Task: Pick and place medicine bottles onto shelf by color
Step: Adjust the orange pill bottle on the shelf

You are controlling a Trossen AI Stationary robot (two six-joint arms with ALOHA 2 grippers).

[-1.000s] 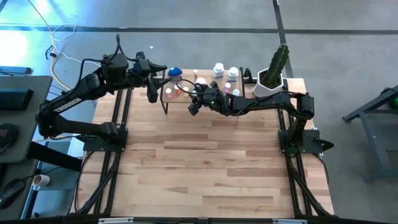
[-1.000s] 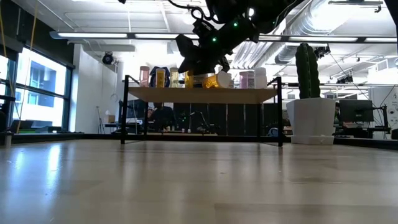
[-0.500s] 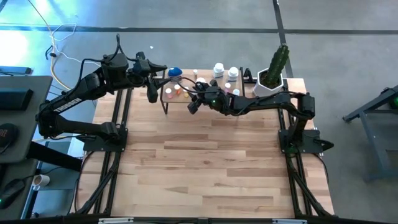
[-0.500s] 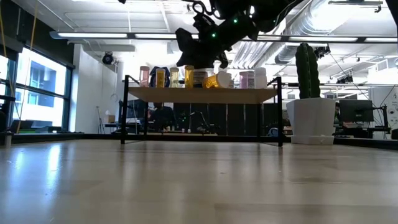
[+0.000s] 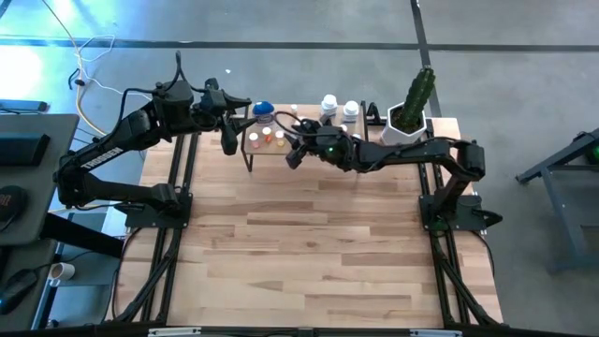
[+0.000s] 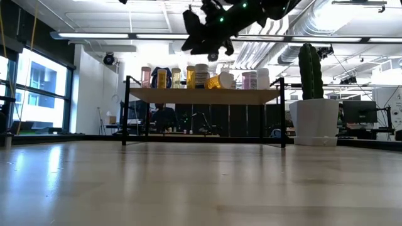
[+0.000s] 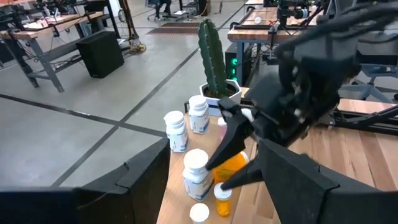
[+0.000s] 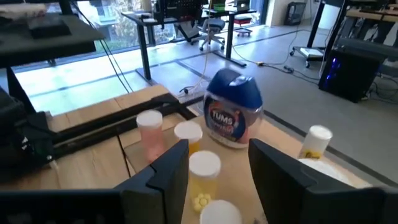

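The shelf (image 5: 281,142) stands at the table's far edge, its wood top (image 6: 204,95) on black legs. Several medicine bottles stand on it: a blue-lidded jar (image 8: 230,115), a pinkish bottle (image 8: 149,132), orange bottles (image 8: 203,174) and white ones (image 6: 201,75). My right gripper (image 6: 204,34) hangs open and empty above the row, and also shows in its wrist view (image 8: 219,149). My left gripper (image 5: 227,139) is open and empty beside the shelf's left end, and also shows in its wrist view (image 7: 214,155).
More white bottles (image 5: 329,103) stand toward the back of the shelf top, also seen in the left wrist view (image 7: 176,130). A white pot with a cactus (image 5: 410,117) stands at the far right corner. The wide plank tabletop (image 5: 309,253) lies bare toward the near edge.
My right gripper has gone up from the bottle row on the shelf and now hangs well above it. A white bottle it had stood in front of now shows upright on the shelf in the low view.
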